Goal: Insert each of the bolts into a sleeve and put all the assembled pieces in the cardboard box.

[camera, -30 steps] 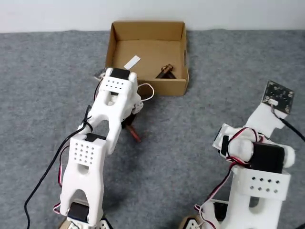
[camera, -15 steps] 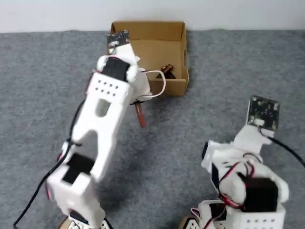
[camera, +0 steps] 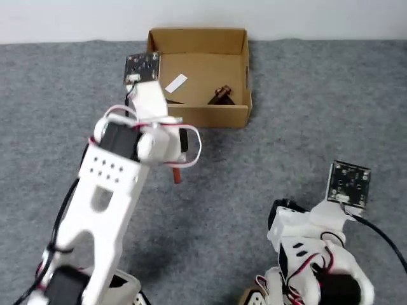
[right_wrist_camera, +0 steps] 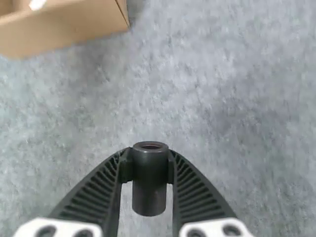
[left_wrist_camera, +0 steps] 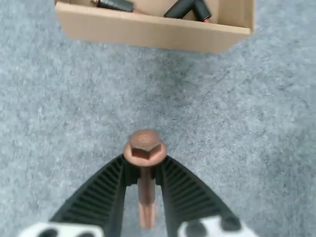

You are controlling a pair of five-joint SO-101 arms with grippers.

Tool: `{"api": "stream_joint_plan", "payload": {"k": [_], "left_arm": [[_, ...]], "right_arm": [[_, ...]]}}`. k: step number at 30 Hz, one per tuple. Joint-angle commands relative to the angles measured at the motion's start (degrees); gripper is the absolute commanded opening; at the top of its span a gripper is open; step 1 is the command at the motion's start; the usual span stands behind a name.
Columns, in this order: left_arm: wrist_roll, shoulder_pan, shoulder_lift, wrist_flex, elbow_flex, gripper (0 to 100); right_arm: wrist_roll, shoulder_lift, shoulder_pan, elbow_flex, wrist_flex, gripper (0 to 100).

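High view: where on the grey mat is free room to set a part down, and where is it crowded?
Free: the mat right of the cardboard box, beyond the right arm; the strip left of the box; the gap between the two arms. Crowded: before the box's front wall, where the left gripper holds a bolt.

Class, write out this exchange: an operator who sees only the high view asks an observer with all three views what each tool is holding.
Operator: What does the right tool hold? I can't make it out from above.
Observer: A black sleeve, gripped by its sides, with its open bore pointing away from the wrist.
Operator: Is that copper piece near the cardboard box a bolt?
Observer: Yes. The left tool is shut on its shank, and the hex head sits just past the tool's tip.
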Motion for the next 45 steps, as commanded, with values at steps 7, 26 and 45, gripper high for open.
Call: {"api": "stream_joint_plan", "payload": {"k": [7, 26, 45], "left_arm": [[-1.67, 2.99, -25.05, -17.58, 22.99, 0], [-7.03, 3.52, -59.69, -35.52, 46.64, 0], [-6.59, 11.16, -77.80, -35.69, 55.43, 0]], "right_arm": [[4.92, -2.77, 0.48, 5.54, -9.19, 0.8], [9.58, -2.77, -28.53, 14.59, -24.84, 0.9], [19.69, -2.24, -40.22, 14.86, -32.04, 0.9]]}}
